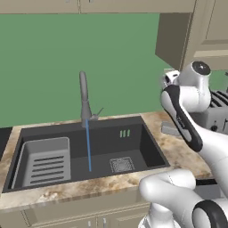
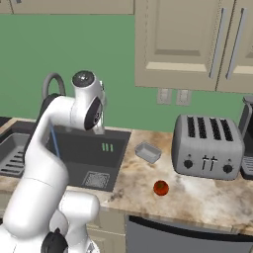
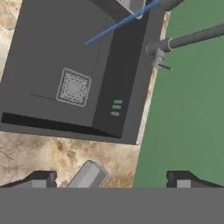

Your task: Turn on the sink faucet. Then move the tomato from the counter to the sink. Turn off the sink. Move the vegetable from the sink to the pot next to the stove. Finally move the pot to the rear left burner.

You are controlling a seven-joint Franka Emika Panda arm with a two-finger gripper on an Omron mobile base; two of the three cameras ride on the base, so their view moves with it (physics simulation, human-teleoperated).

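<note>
Kitchen desk [image 2: 207,197] was busy; my gripper [image 3: 111,181] hung spread, tomato [image 2: 160,188] below-right could roll if nudged.

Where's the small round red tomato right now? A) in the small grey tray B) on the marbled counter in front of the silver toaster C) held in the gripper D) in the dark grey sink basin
B: the small round red tomato sits on the marbled stone counter, just in front of the silver four-slot toaster.
</note>
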